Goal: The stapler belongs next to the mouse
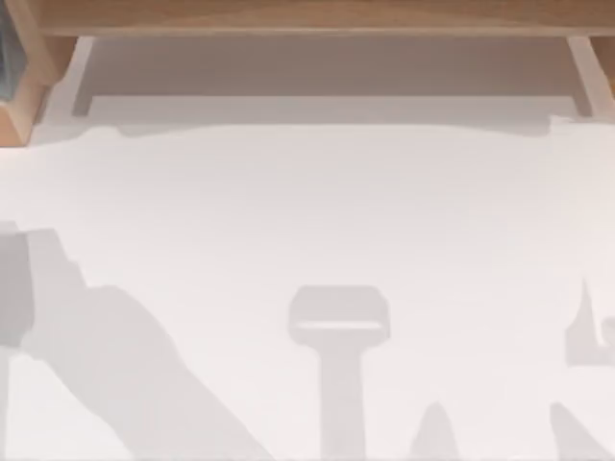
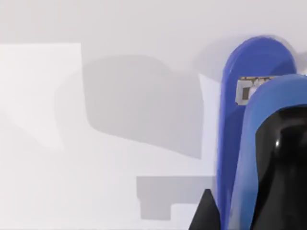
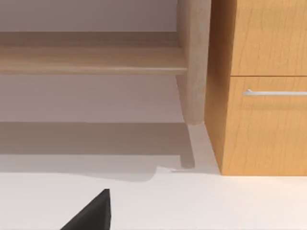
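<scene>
The blue stapler, with a glossy black part and a small metal plate near its tip, rises close in front of the left wrist camera above the white table. One black fingertip of my left gripper presses against its side, and the gripper is shut on the stapler. The mouse is out of view. A single black fingertip of my right gripper pokes into the right wrist view, far off to one side, with nothing against it.
The white table carries only arm and gripper shadows. A wooden shelf frame runs along its far edge. In the right wrist view, a wooden shelf and a drawer cabinet with a metal handle stand behind the table.
</scene>
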### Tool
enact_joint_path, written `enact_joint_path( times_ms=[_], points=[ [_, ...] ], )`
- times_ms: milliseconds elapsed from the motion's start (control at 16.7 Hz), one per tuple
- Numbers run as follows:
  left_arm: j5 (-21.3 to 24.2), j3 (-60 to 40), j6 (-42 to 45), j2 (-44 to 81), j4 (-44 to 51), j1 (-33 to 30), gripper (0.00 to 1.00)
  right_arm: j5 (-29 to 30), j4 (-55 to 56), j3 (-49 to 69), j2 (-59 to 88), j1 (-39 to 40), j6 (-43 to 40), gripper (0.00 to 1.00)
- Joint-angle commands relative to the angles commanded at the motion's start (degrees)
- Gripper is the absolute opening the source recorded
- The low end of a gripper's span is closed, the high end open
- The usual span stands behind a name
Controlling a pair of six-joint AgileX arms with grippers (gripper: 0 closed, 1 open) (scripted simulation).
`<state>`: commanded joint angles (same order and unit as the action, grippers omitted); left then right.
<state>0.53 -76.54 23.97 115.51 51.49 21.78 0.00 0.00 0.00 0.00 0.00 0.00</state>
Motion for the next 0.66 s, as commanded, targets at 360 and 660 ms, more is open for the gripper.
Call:
enact_joint_path(
  times_ms=[360,660],
  points=[
    [0.00,0.00,0.00,0.00,0.00,0.00,1.00,0.00,0.00,0.00,0.00,0.00,0.00,1.00],
    [0.00,0.00,0.00,0.00,0.00,0.00,1.00,0.00,0.00,0.00,0.00,0.00,0.00,1.00]
  ],
)
